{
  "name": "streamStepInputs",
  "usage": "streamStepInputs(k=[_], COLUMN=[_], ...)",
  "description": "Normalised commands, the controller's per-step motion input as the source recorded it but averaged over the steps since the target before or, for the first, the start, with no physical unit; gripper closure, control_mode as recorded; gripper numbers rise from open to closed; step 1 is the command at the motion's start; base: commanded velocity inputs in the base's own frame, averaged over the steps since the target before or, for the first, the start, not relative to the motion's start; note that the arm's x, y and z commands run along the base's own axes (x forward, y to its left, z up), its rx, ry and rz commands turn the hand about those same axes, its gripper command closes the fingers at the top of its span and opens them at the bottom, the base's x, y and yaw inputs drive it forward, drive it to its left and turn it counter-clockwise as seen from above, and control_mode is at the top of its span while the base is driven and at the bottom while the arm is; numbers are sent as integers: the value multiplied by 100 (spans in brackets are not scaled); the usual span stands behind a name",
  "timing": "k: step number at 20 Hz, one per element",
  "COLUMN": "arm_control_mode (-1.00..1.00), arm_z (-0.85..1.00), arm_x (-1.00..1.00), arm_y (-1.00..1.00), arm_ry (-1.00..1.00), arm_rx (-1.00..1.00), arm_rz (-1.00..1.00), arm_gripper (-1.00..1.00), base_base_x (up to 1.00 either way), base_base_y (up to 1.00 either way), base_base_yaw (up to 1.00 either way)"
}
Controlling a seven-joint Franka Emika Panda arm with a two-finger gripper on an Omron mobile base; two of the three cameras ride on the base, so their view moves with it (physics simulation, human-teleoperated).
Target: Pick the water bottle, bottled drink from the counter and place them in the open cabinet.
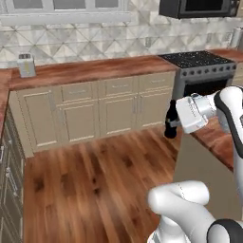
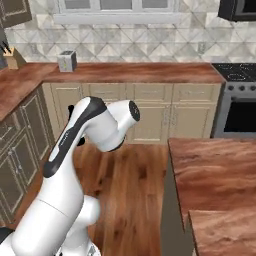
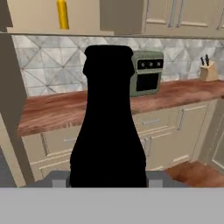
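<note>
Black and slim, the bottled drink [image 1: 170, 119] stands upright between the fingers of our gripper [image 1: 173, 122], held in the air above the wooden floor [image 1: 90, 175]. Up on the open cabinet [image 3: 35, 22] shelf we see the yellow water bottle [image 3: 62, 14].

Toaster oven [image 3: 147, 72] on counter [image 3: 52, 111] ahead; floor [image 1: 85, 180] open.

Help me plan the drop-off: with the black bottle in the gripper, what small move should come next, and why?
Probably turn the base left toward the open cabinet. The bottled drink is held upright in the gripper, off the counter, and the hand view shows the cabinet shelf above and to the left of the bottle's top, with the water bottle already standing there. Aim beside it.
</note>
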Motion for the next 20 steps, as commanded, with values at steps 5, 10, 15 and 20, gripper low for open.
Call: streamStepInputs(k=[5, 10, 15, 20], arm_control_mode=[100, 100, 100, 100], arm_z=[0, 0, 0, 0], arm_x=[0, 0, 0, 0], arm_y=[0, 0, 0, 0], arm_ry=[0, 0, 0, 0], arm_rx=[0, 0, 0, 0], arm_rz=[0, 0, 0, 0], arm_gripper=[100, 100, 100, 100], base_base_x=[0, 9, 21, 24], base_base_y=[0, 0, 0, 0], base_base_yaw=[82, 76, 69, 65])
